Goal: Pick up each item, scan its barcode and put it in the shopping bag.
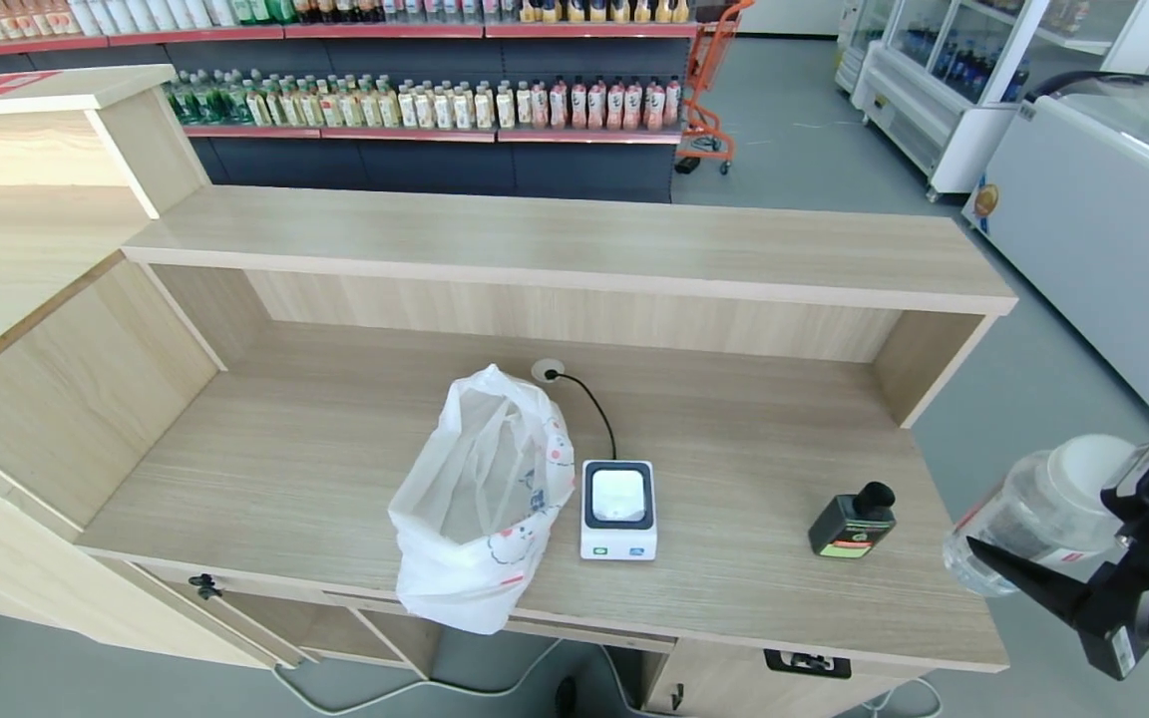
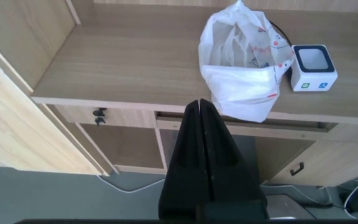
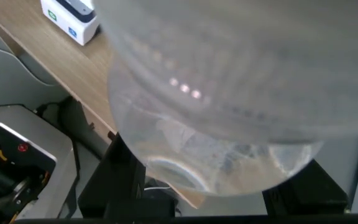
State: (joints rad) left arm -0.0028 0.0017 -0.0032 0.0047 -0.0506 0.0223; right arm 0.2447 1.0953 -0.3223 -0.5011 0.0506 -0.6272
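My right gripper (image 1: 1038, 558) is shut on a clear plastic jar (image 1: 1033, 511) with a white lid, held in the air just off the counter's right end. In the right wrist view the jar (image 3: 229, 93) sits between the dark fingers (image 3: 120, 180). A small dark bottle (image 1: 852, 523) with a black cap lies on the counter right of the white barcode scanner (image 1: 618, 509). The open white shopping bag (image 1: 480, 499) stands left of the scanner. My left gripper (image 2: 201, 109) is shut and empty, in front of and above the counter edge, facing the bag (image 2: 241, 56).
The wooden counter (image 1: 335, 449) has a raised back shelf and side walls. A black cable (image 1: 594, 404) runs from the scanner to a hole at the back. Drawers and cabinet doors (image 2: 129, 143) lie under the front edge. Freezers (image 1: 1083, 189) stand at the right.
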